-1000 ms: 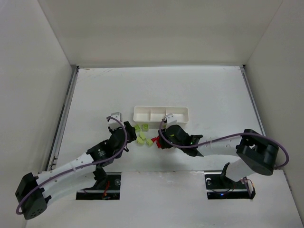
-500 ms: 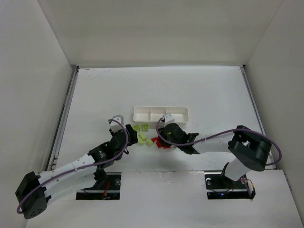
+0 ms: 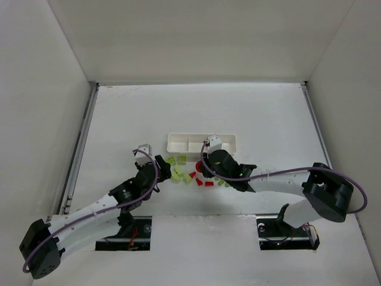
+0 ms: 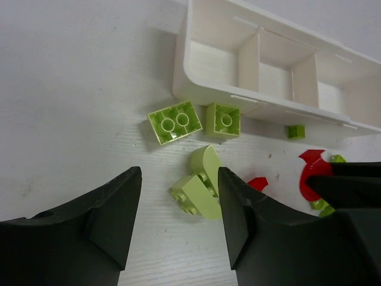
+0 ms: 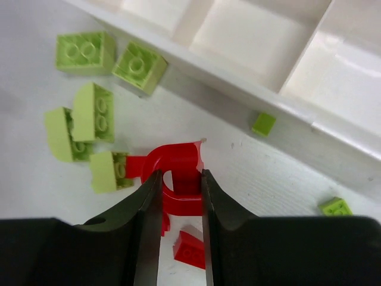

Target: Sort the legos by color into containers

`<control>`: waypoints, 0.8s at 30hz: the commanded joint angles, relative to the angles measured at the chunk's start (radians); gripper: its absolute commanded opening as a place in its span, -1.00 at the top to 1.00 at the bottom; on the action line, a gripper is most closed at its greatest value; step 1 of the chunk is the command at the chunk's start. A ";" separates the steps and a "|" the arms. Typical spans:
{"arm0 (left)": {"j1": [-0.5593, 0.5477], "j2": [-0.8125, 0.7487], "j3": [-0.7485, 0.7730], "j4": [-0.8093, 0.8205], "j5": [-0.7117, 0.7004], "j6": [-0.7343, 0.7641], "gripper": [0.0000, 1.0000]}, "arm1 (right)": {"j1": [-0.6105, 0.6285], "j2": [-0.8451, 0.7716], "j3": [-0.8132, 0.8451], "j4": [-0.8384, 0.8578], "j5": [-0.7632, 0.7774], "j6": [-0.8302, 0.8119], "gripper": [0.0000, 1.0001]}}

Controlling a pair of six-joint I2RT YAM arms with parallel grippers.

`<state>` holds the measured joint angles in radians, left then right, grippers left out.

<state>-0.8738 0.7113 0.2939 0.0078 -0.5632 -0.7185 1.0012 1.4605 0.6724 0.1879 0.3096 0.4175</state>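
A red arch-shaped lego (image 5: 178,170) sits between the fingers of my right gripper (image 5: 178,186), which is shut on it, low over the table. Beside it lie a small red brick (image 5: 191,247) and pale yellow-green bricks (image 5: 89,113). Two brighter green bricks (image 4: 174,121) rest against the front wall of the white tray (image 4: 262,101), whose compartments look empty. My left gripper (image 4: 178,220) hangs open just above the table; a pale curved lego (image 4: 202,189) lies at its right fingertip. From above, the legos (image 3: 177,174) lie between the left gripper (image 3: 162,168) and the right gripper (image 3: 204,172).
Tiny green pieces (image 5: 263,123) lie along the tray's (image 3: 174,143) front wall, another (image 5: 335,206) farther right. The two grippers work close together over the pile. White walls enclose the table on three sides.
My right gripper has closed onto the red arch lego and shifted slightly. The left gripper has stayed beside the pale bricks and stayed open.
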 commanded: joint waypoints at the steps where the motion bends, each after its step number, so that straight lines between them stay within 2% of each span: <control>1: 0.042 -0.022 -0.005 -0.006 -0.001 -0.028 -0.02 | -0.005 -0.045 0.101 0.002 0.022 -0.031 0.70; 4: 0.055 -0.032 -0.024 -0.005 0.005 -0.048 -0.02 | -0.014 0.007 0.186 0.008 0.026 -0.046 0.70; 9: 0.029 -0.029 -0.039 -0.022 0.034 -0.079 0.00 | -0.043 0.193 0.389 0.036 0.020 -0.063 0.68; 13: 0.016 -0.015 -0.032 -0.042 0.078 -0.104 -0.07 | -0.059 0.326 0.509 0.028 0.025 -0.092 0.66; 19: -0.017 0.034 -0.050 0.007 0.098 -0.127 -0.11 | -0.078 0.394 0.561 0.035 0.043 -0.079 0.62; 24: -0.037 0.128 -0.058 0.101 0.120 -0.134 -0.16 | -0.085 0.425 0.596 0.036 0.019 -0.066 0.43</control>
<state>-0.8951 0.8089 0.2394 0.0269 -0.4580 -0.8288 0.9218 1.8782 1.1999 0.1837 0.3317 0.3439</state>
